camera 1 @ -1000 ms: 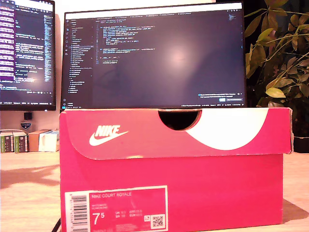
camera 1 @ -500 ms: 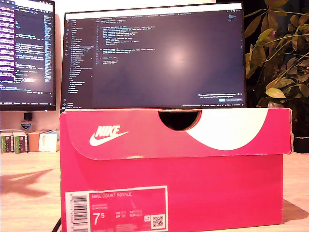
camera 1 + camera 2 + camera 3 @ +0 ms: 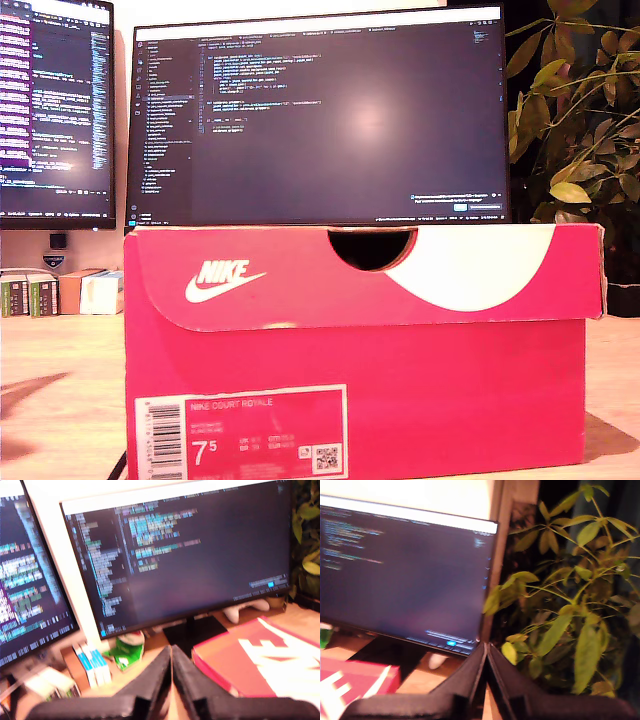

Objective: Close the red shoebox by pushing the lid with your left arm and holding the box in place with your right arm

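The red shoebox fills the exterior view's middle, and its lid lies down flat over the body. No arm shows in that view. In the first wrist view my first gripper is shut with nothing held, its fingertips touching, and it hangs above the table beside the red lid top. In the second wrist view my second gripper is also shut and empty, raised off the box, with a corner of the red lid off to one side.
Two lit monitors stand behind the box. A leafy plant is at the exterior view's right. Small boxes sit on the wooden table at that view's left. A white object lies under the monitor.
The box and lid have not moved. A shadow on the table at the exterior view's left has slid toward that view's lower left edge and shrunk.
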